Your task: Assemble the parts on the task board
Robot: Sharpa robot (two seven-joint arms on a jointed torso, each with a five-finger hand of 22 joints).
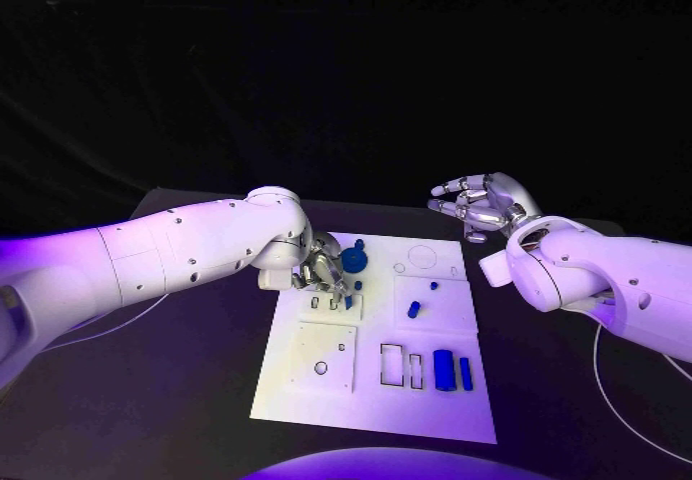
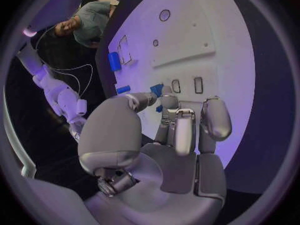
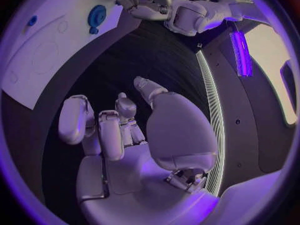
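left hand (image 1: 323, 268) holding blue part (image 1: 348, 297) over task board (image 1: 289, 390), right hand (image 1: 480, 204) empty beyond it

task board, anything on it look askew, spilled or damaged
Nothing stands out: the white task board lies flat, the small blue parts sit squarely on it. The left hand works its far edge; the right hand hovers off it.

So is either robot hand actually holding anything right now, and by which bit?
The left robot hand pinches a small blue part over the task board; which end it grips cannot be told. The right robot hand holds nothing.
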